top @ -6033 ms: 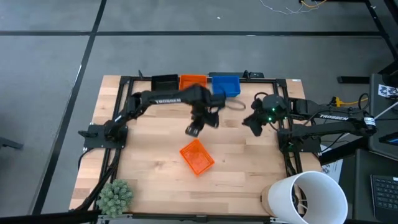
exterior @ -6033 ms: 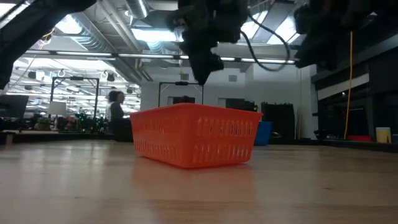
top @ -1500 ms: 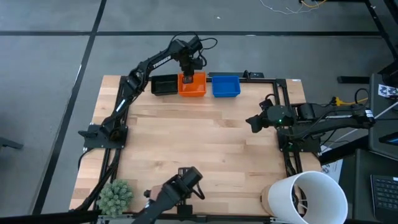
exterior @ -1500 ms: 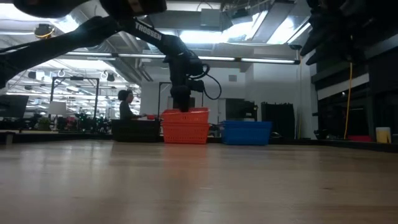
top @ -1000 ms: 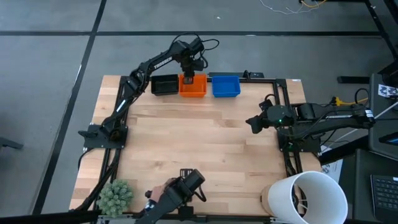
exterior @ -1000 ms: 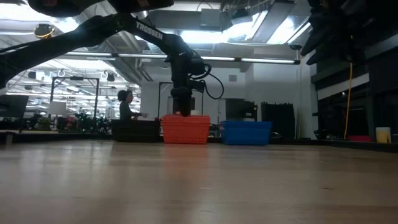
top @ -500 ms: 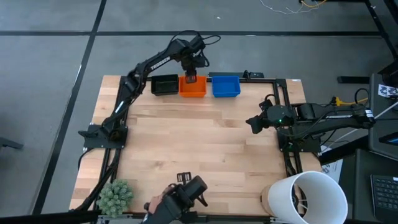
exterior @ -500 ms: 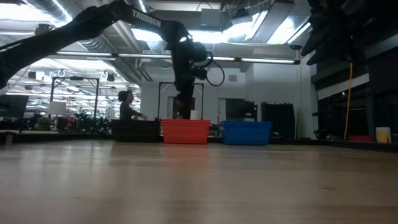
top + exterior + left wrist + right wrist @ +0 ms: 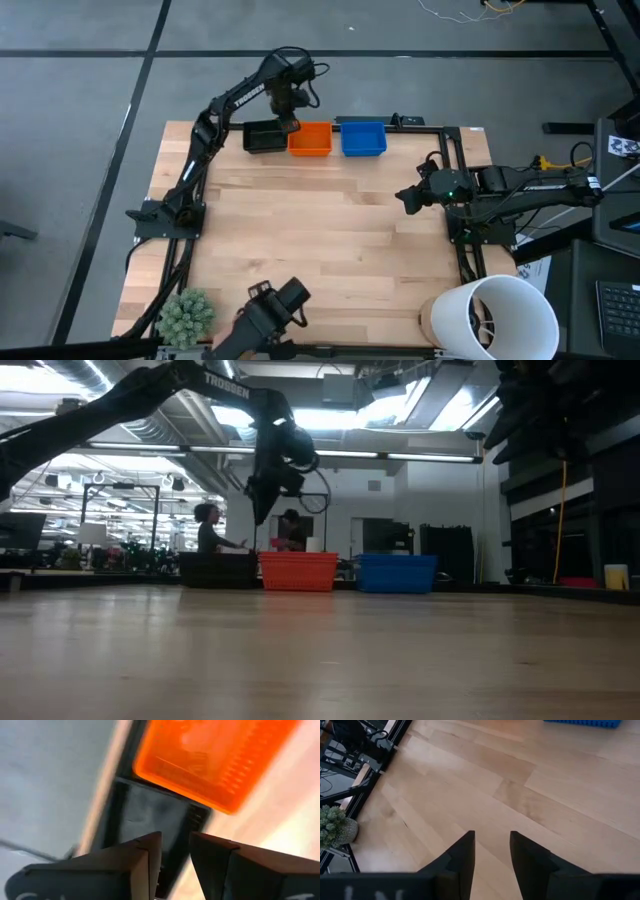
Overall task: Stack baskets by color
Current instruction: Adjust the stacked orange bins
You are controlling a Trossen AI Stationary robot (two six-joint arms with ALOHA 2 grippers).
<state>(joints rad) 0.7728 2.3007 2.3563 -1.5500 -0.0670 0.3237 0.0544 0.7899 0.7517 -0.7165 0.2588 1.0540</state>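
At the table's far edge stand a black basket (image 9: 264,137), an orange basket (image 9: 310,139) and a blue basket (image 9: 363,138) in a row, each on its bottom. How many are nested in each, I cannot tell. My left gripper (image 9: 288,123) hangs open above the gap between the black and orange baskets, pointing down, with nothing between its fingers (image 9: 175,842). In the left wrist view the orange basket (image 9: 215,760) and the black basket (image 9: 150,817) lie below it. My right gripper (image 9: 405,197) waits open near the table's right edge, above bare wood (image 9: 491,840).
A large white bucket (image 9: 500,315) stands at the near right corner and a fuzzy green plant (image 9: 186,315) at the near left corner. A dark device (image 9: 268,318) reaches in over the near edge. A black frame (image 9: 455,180) borders the table's sides.
My left gripper has come up off the orange basket, risen and gone toward the table's left edge, over the black basket's side, rolling as it went. The orange basket stays in place, lower than before. The dark device at the near edge has shifted left.
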